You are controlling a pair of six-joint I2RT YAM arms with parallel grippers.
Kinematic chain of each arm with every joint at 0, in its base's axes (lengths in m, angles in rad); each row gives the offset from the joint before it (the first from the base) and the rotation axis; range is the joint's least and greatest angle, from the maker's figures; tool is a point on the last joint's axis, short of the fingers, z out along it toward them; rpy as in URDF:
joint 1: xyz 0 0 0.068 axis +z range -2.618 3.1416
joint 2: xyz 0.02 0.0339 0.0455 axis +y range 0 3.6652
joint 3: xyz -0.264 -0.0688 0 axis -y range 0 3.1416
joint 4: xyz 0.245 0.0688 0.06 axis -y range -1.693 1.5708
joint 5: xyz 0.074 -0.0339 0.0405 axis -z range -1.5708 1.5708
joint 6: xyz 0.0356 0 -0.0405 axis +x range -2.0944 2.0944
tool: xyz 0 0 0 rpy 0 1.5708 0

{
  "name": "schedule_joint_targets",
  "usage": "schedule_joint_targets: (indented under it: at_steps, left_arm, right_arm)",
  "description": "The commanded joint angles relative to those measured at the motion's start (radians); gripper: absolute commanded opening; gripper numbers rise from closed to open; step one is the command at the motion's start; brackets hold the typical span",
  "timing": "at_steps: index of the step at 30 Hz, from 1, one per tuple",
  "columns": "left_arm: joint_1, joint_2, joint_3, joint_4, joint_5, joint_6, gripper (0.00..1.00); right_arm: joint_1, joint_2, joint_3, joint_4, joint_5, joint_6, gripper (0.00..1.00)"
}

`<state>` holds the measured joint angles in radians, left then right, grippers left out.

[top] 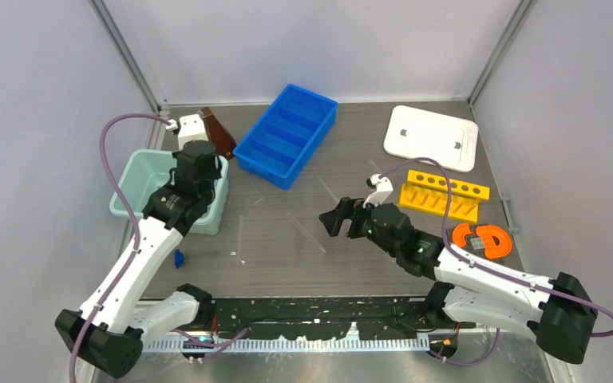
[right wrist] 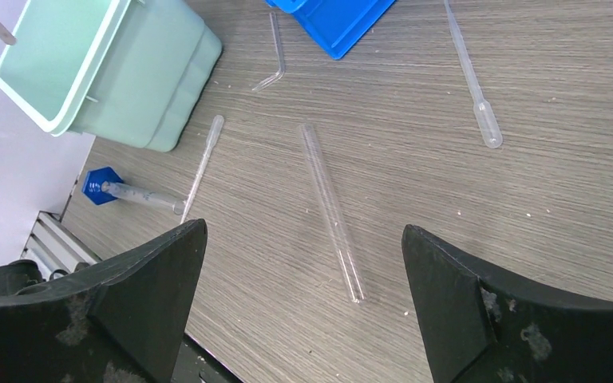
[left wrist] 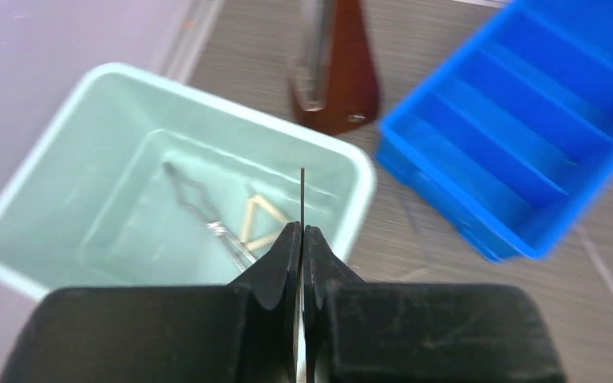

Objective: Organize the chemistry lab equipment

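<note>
My left gripper (left wrist: 302, 230) hangs over the teal bin (left wrist: 40, 199), shut on a thin rod (left wrist: 302, 191) that sticks out past its tips. Silver tongs (left wrist: 203, 211) and a pale triangle (left wrist: 259, 223) lie in the bin. My right gripper (right wrist: 303, 231) stands wide open and empty well above the table, with a clear glass tube (right wrist: 331, 207) lying below between its fingers. Around it lie a pipette (right wrist: 471, 80), a second pipette (right wrist: 201, 163), a bent glass tube (right wrist: 275, 56) and a blue-capped tube (right wrist: 120, 190).
A blue divided tray (top: 287, 134) sits at the back centre, with a brown object (top: 217, 132) to its left. The white lid (top: 431, 137), the yellow holed rack (top: 443, 198) and an orange piece (top: 483, 241) are on the right.
</note>
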<state>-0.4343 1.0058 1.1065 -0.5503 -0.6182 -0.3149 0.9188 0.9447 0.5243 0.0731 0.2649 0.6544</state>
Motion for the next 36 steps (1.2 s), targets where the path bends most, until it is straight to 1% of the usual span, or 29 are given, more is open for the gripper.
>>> schedule_joint_targets:
  at_steps: [1,3,5,11,14,15,19,22,24,30,31,36]
  left_arm:
    - [0.075,-0.018,-0.087,0.174,-0.255,0.063,0.00]
    - [0.120,-0.007,-0.120,0.207,-0.275,0.039,0.00]
    - [0.177,0.011,-0.140,0.203,-0.272,-0.017,0.00]
    - [0.318,0.057,-0.218,0.208,-0.097,-0.199,0.00]
    - [0.356,0.093,-0.205,0.155,-0.077,-0.257,0.00]
    - [0.361,0.104,-0.199,0.135,-0.087,-0.280,0.02]
    - [0.384,0.132,-0.176,0.051,-0.103,-0.365,0.11]
    - [0.390,0.138,-0.165,0.013,-0.094,-0.393,0.21]
    - [0.394,0.135,-0.149,-0.014,-0.095,-0.407,0.26]
    - [0.393,0.079,-0.115,-0.040,-0.073,-0.392,0.35]
    - [0.394,0.064,-0.114,-0.038,-0.059,-0.383,0.39]
    - [0.394,-0.028,-0.125,0.008,0.079,-0.301,0.68]
  right_arm:
    - [-0.003,-0.042,-0.007,0.009,0.025,0.008,1.00]
    - [-0.003,-0.047,-0.010,0.002,0.026,0.012,1.00]
    - [-0.003,-0.052,-0.010,-0.006,0.027,0.014,1.00]
    - [-0.003,-0.064,-0.014,-0.017,0.035,0.013,1.00]
    - [-0.003,-0.069,-0.013,-0.025,0.036,0.014,1.00]
    - [-0.003,-0.070,-0.013,-0.030,0.042,0.015,1.00]
    - [-0.003,-0.084,-0.012,-0.057,0.078,0.015,1.00]
    - [-0.003,-0.099,-0.009,-0.080,0.100,0.008,1.00]
    - [-0.004,-0.107,-0.008,-0.097,0.109,0.006,1.00]
    - [-0.004,-0.110,-0.006,-0.113,0.123,0.014,1.00]
    - [-0.004,-0.109,-0.006,-0.113,0.124,0.016,1.00]
    - [-0.005,-0.085,0.002,-0.118,0.121,0.036,1.00]
